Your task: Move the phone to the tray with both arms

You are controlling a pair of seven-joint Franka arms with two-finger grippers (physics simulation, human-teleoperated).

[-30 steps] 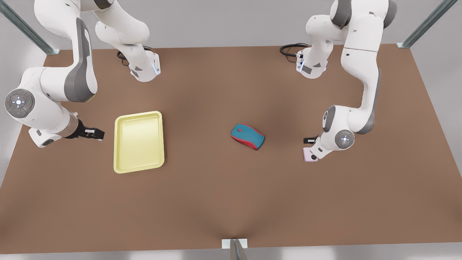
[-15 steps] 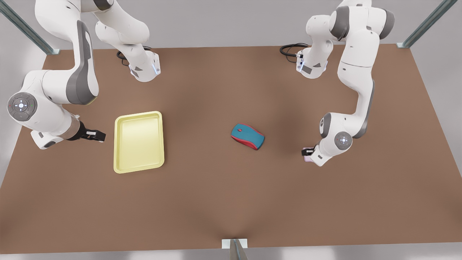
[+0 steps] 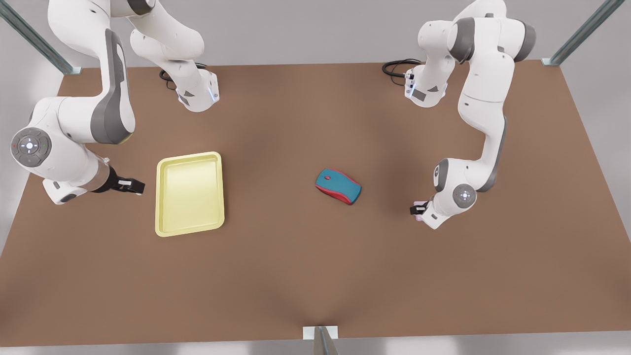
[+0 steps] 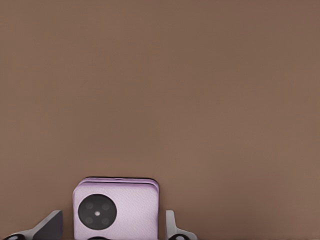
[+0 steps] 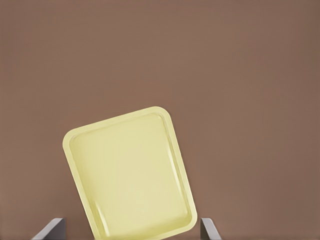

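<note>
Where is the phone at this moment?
The phone lies on the brown table at the front view's right, between the open fingers of the left end effector, with the mouse nearest and the tray far across.

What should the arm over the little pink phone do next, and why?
Probably close the left gripper on the phone. Its fingers stand open on either side of the phone, apart from its edges, and the phone lies flat on the table. The right gripper waits open beside the tray.
</note>
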